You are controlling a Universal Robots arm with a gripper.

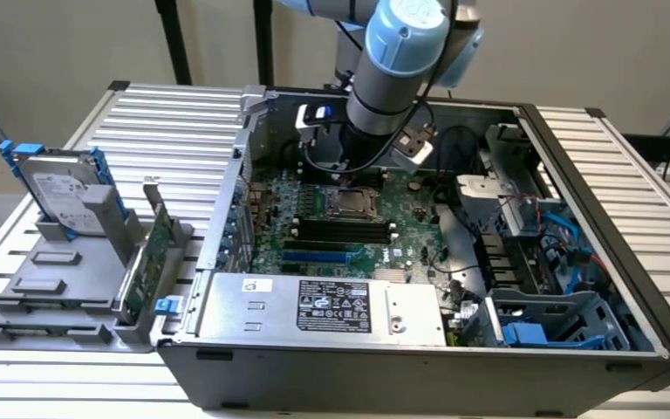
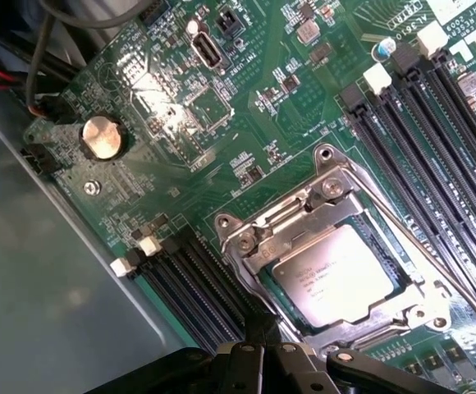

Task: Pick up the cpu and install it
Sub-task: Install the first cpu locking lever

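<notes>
The jaws [image 2: 283, 353] are pressed together, holding nothing, poised just above the socket [image 2: 336, 263]. The cpu [image 2: 340, 275] lies flat inside it, directly below and slightly ahead of the jaws, framed by the metal bracket that locates it on the board [image 2: 180, 107]. The jaws' tips show from outside.

The arm [image 1: 396, 61] reaches steeply down from above (blue joint cap uppermost), wrist pointing nearly straight down. Its gripper [image 2: 283, 355] hangs low, black fingers [image 2: 258, 328] drawn together, holding nothing.
</notes>
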